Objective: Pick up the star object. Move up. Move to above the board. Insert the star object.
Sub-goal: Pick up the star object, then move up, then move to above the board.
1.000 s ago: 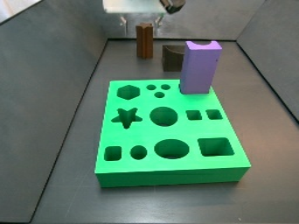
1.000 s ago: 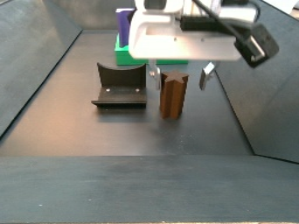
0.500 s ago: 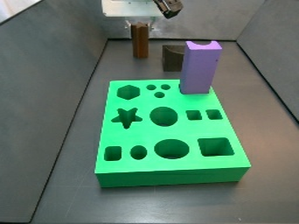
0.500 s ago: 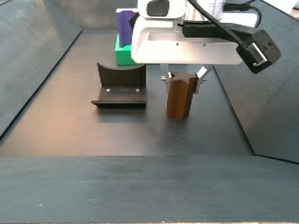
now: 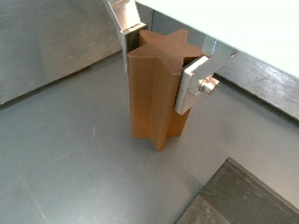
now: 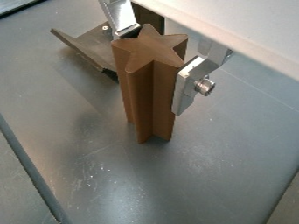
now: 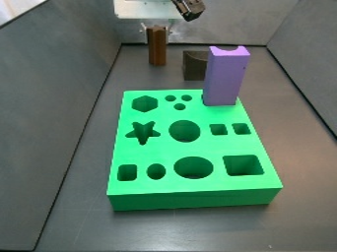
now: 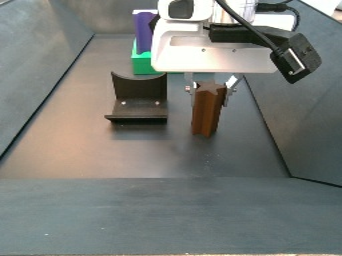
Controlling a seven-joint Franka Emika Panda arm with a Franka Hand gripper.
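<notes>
Two finger plates of the end effector (image 5: 162, 54) clamp the star object (image 5: 156, 92), upright beyond the board (image 7: 191, 148). We judge the pick-up in hand; next, lift straight up.

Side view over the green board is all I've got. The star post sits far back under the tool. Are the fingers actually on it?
Observer: Yes. In both wrist views the tool straddles the top of the star object, with a finger flat against each of two opposite sides.
Operator: Anything near it that I can't see?
Observer: The fixture stands on the floor beside the star object, apart from it.
Operator: Lifted yet?
Observer: Cannot tell. In a wrist view its base looks on or just above the floor.
</notes>
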